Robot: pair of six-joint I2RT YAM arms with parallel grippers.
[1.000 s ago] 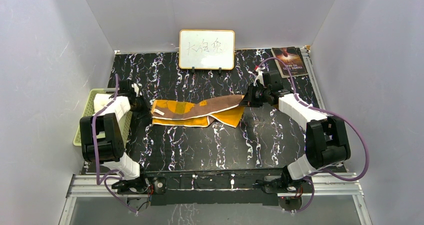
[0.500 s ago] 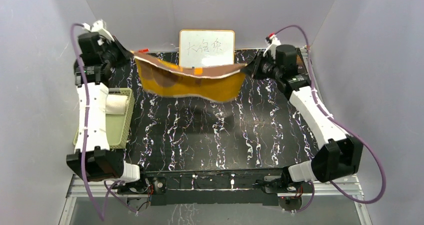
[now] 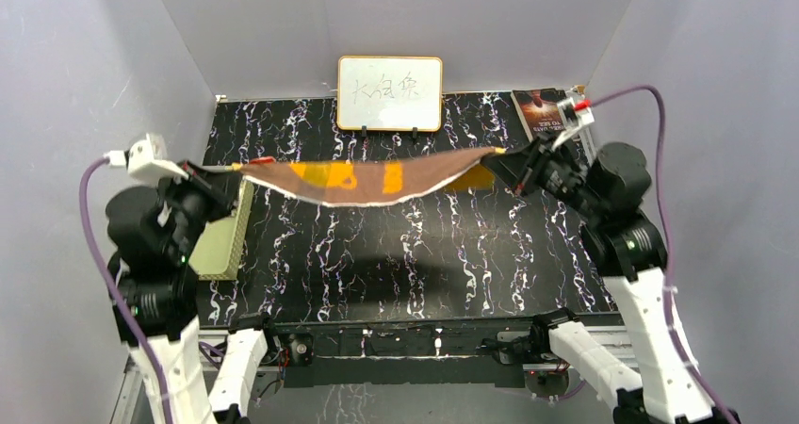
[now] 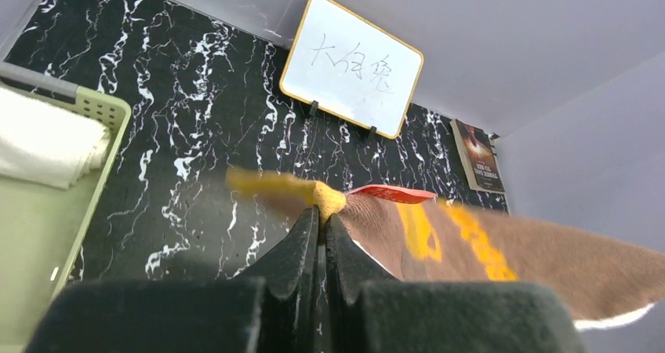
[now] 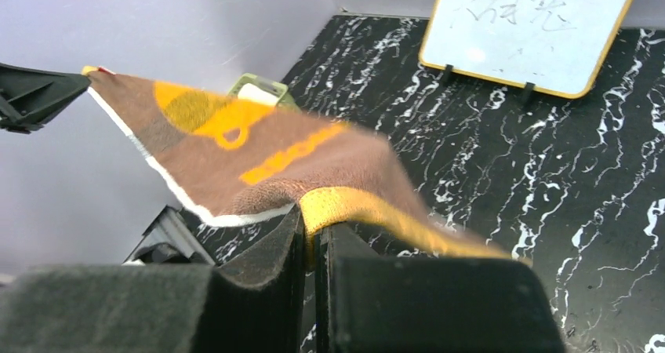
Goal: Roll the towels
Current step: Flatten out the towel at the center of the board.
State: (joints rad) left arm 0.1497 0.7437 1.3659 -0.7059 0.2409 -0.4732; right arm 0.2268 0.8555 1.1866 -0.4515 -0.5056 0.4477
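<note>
The orange-and-brown towel [image 3: 363, 180] hangs stretched in the air between both grippers, above the middle of the black marbled table. My left gripper [image 3: 226, 172] is shut on its left corner; in the left wrist view [image 4: 323, 216] the orange hem sits pinched between the fingers. My right gripper [image 3: 499, 160] is shut on its right corner, also seen in the right wrist view [image 5: 314, 227]. The towel sags a little in the middle. A rolled cream towel [image 4: 43, 137] lies in the green basket [image 4: 94, 176].
A small whiteboard [image 3: 389, 92] stands at the back centre. A dark booklet [image 3: 540, 110] lies at the back right. The green basket [image 3: 226, 240] sits at the table's left edge, partly behind my left arm. Grey walls close in on three sides.
Both arms lifted the towel off the table, raised it high at the back, then brought it forward and higher, pulling it flatter and more taut between them.
</note>
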